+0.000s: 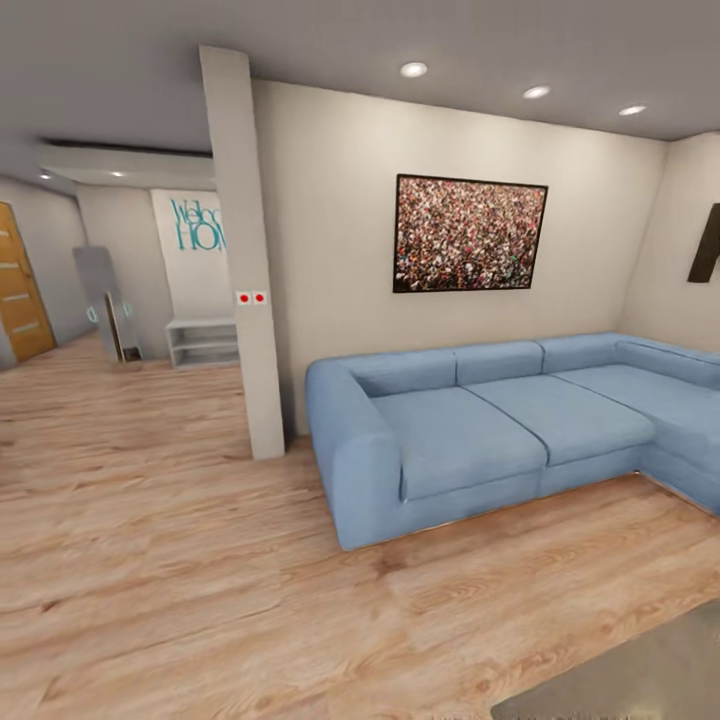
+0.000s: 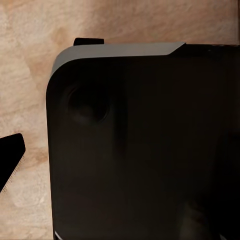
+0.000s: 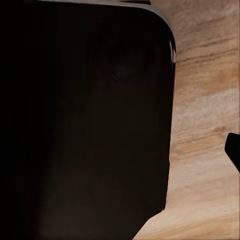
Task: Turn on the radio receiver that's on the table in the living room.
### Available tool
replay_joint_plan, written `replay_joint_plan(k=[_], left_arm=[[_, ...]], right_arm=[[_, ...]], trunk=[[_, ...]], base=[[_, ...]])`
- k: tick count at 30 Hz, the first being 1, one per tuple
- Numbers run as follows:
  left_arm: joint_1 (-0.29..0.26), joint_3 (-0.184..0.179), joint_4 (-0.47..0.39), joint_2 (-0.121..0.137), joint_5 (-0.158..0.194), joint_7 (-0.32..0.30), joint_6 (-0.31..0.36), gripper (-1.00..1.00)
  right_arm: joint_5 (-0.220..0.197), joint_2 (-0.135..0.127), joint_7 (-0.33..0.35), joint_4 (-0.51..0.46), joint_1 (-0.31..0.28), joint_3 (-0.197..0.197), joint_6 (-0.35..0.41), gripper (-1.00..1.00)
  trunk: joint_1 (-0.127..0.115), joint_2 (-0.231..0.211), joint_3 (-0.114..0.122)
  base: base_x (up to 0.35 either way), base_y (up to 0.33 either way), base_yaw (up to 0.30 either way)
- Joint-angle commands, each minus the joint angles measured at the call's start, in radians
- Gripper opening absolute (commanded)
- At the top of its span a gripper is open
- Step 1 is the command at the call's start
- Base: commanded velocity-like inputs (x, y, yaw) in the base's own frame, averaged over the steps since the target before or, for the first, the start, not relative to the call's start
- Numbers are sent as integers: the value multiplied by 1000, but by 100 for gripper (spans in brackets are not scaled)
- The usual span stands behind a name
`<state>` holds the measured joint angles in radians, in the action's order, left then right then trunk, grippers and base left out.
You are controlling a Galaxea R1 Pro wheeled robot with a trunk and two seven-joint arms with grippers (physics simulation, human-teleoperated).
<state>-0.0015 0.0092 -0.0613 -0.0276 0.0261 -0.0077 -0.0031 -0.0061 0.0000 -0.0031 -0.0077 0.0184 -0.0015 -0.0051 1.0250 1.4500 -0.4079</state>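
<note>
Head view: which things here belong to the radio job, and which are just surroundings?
Belongs to the job:
- grey table corner
- living room floor

Just surroundings:
- blue sofa
- crowd picture
- white shelf
- wooden door

The L-shaped sofa (image 1: 500, 420) is plain pale blue. The plank floor (image 1: 150, 560) is light wood with tan grain streaks. The walls are beige, and the framed picture (image 1: 470, 233) is a dense speckle of red, white and dark dots in a black frame. The far door (image 1: 20, 285) at the left is orange-brown wood. Near right, a grey corner (image 1: 640, 680) shows. The pillar's switch plate (image 1: 251, 297) is white with two red dots.
</note>
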Motion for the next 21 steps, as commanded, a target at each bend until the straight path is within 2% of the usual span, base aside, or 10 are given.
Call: replay_joint_plan(k=[1, 21], left_arm=[[0, 0, 0, 0, 0, 0, 0, 100], [0, 0, 0, 0, 0, 0, 0, 100]], right_arm=[[0, 0, 0, 0, 0, 0, 0, 100], [0, 0, 0, 0, 0, 0, 0, 100]], trunk=[[0, 0, 0], [0, 0, 10]], base=[[0, 0, -286], [0, 0, -286]])
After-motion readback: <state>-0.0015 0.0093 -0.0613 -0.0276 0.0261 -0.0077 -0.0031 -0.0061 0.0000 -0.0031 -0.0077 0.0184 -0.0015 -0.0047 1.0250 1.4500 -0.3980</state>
